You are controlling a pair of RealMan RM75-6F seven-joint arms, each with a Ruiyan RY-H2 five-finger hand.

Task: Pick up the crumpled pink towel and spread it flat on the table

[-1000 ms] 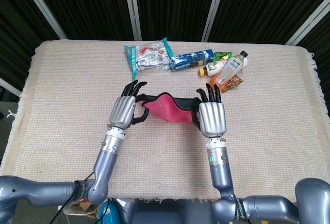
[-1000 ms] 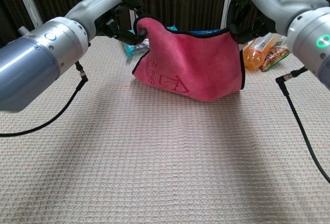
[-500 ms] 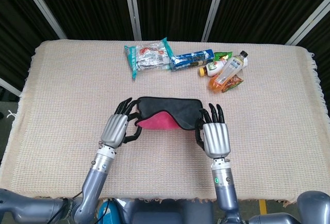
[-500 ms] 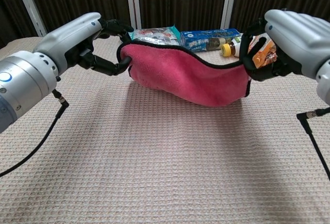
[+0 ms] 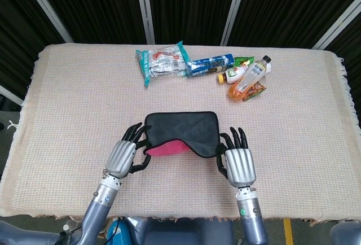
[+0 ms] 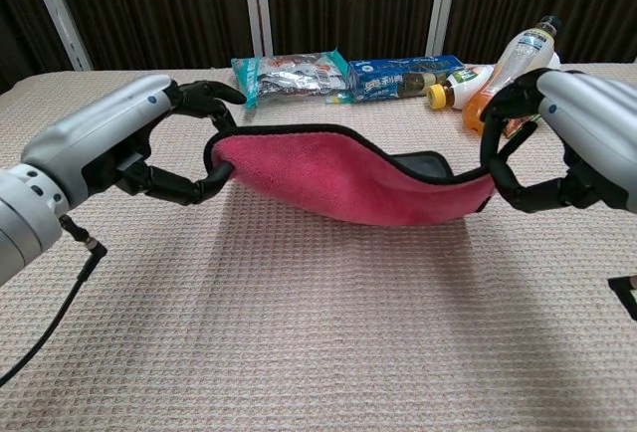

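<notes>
Left hand: the left hand (image 5: 125, 156) pinches the near-left corner of the pink towel (image 5: 179, 133), fingers curled round the hem, low over the table (image 5: 67, 98).
Towel, where it is: strung between the two hands around the middle of the table. In the chest view the pink towel (image 6: 343, 178) sags in the middle, pink face toward the robot; the far part looks to be lying on the table already, dark side up.
Long axis: it runs left to right, hand to hand, parallel to the front edge.
Key relation: the towel lies ahead of both hands, away from the robot. Neither hand is the nearer; each sits at its own end, about level.
Right hand: the right hand (image 5: 238, 163) grips the towel's near-right corner, fingers hooked over the hem.
Next move, as a guess: lower both corners together and draw them toward the robot so the sag comes out flat.
Risk: a fold could be trapped under the near edge.
Beyond the towel: a snack packet (image 5: 162, 60), a blue packet (image 5: 210, 64) and a bottle (image 5: 250, 78) lie along the far side, well apart from it.
Containers: none to be seen near the towel.
</notes>
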